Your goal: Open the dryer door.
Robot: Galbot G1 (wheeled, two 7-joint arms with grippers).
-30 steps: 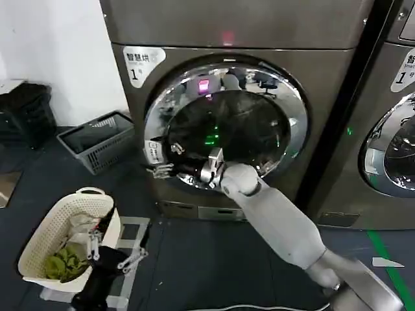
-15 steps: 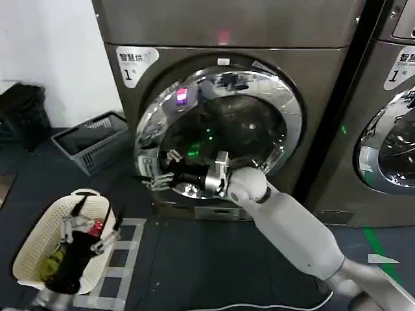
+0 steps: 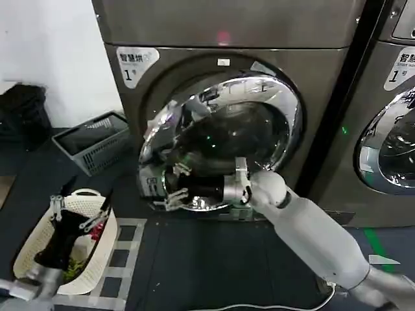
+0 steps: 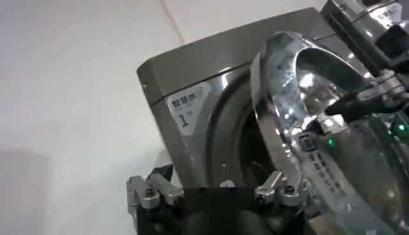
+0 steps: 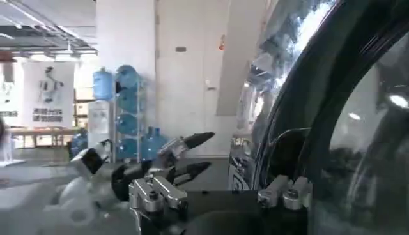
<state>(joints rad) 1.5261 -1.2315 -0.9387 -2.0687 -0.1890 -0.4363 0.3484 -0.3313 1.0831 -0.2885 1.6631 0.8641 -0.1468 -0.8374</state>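
Note:
The dryer door (image 3: 224, 133), a chrome ring around dark glass, stands partly swung out from its left edge, with a dark gap behind it. My right gripper (image 3: 174, 184) is at the door's lower left rim, fingers spread open around the edge. In the right wrist view the door (image 5: 345, 128) rises beside my right gripper (image 5: 217, 191). My left gripper (image 3: 78, 206) hovers open over the basket, holding nothing. The left wrist view shows the left gripper (image 4: 216, 191) facing the door's (image 4: 287, 96) chrome edge, with the right gripper (image 4: 374, 89) farther off on it.
A white laundry basket (image 3: 26, 259) with green cloth sits on the floor at lower left. A grey crate (image 3: 97, 139) lies left of the dryer. A second machine (image 3: 389, 142) stands at the right. A white cable (image 3: 259, 306) runs along the floor.
The door has swung farther out from its left edge. My right gripper moved back and rightward with the rim. The left gripper rose and shifted left over the basket.

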